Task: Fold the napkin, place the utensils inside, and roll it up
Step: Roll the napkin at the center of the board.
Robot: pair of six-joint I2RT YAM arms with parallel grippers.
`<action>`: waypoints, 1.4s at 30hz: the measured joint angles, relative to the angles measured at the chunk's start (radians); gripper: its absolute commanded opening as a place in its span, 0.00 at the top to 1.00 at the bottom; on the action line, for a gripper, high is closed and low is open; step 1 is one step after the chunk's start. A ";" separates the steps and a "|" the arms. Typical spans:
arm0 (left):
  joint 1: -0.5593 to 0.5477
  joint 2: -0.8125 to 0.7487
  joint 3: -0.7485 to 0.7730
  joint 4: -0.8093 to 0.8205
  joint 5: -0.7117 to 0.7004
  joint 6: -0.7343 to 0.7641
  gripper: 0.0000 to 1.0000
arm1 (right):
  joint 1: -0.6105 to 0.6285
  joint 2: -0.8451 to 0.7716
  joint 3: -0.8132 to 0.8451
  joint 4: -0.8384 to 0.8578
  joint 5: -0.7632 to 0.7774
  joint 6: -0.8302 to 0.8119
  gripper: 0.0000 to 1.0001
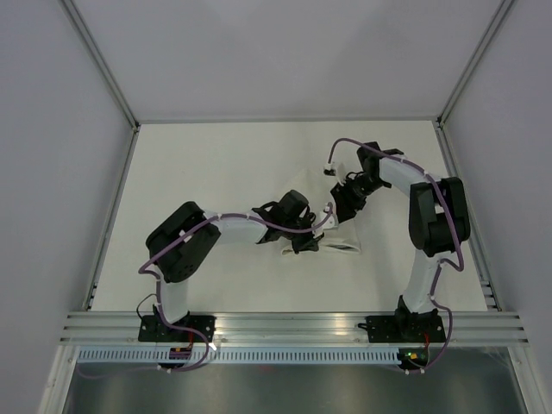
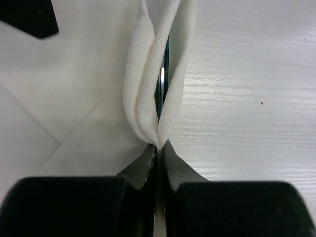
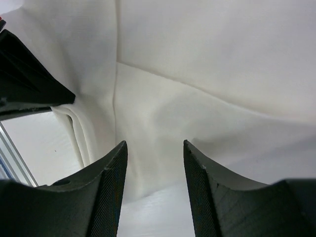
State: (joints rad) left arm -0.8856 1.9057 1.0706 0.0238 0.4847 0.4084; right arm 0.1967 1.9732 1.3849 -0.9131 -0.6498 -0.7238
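On the left side of the table (image 2: 247, 98), the left arm (image 1: 198, 241) reaches toward the middle. From above, its wrist covers the fingertips, so the grip cannot be read from that view. The left wrist camera shows it: the left gripper (image 2: 159, 148) is pinched tight on a raised ridge of the napkin (image 2: 89, 94), with several layers of white cloth pressed between its tips. Inside the slot between those layers a thin strip of silver and teal-green shows, which is the utensil (image 2: 162, 81). The rest of it is wrapped out of sight, and I cannot tell whether more than one lies in there. The cloth spreads flat to the left of the ridge, creased along diagonal lines and cut off by the frame edge.

From above, the napkin is a folded cloth at the table's centre, reaching to both sides of the left gripper and well back behind it. Its outline is hard to pick out against the white surface, and both wrists overlap it.

Further right, the right arm (image 1: 435, 216) bends in from the far side. The right gripper (image 3: 154, 144) stands with its jaws apart over the cloth and nothing between them. Whether the fingers touch the fabric I cannot tell. A metal rail (image 1: 293, 323) runs along the near edge.
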 measured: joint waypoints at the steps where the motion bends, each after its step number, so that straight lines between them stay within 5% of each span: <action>1: 0.012 0.002 0.000 -0.002 0.021 -0.010 0.98 | -0.019 -0.014 -0.007 0.012 -0.005 0.006 0.45; 8: 0.105 0.059 0.039 -0.023 0.201 -0.094 0.98 | -0.112 -0.166 -0.116 0.094 -0.050 0.012 0.44; 19: 0.242 0.217 0.174 -0.111 0.511 -0.233 0.98 | -0.089 -0.488 -0.394 0.217 -0.074 -0.111 0.40; 28: 0.289 0.304 0.224 -0.131 0.653 -0.322 0.98 | 0.180 -0.735 -0.682 0.484 0.058 -0.141 0.39; 42: 0.295 0.343 0.251 -0.177 0.719 -0.345 0.98 | 0.447 -0.721 -0.908 0.873 0.314 -0.224 0.40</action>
State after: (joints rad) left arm -0.5903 2.2490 1.3212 -0.1535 1.2041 0.0631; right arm 0.6441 1.2526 0.4767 -0.0399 -0.3363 -0.9474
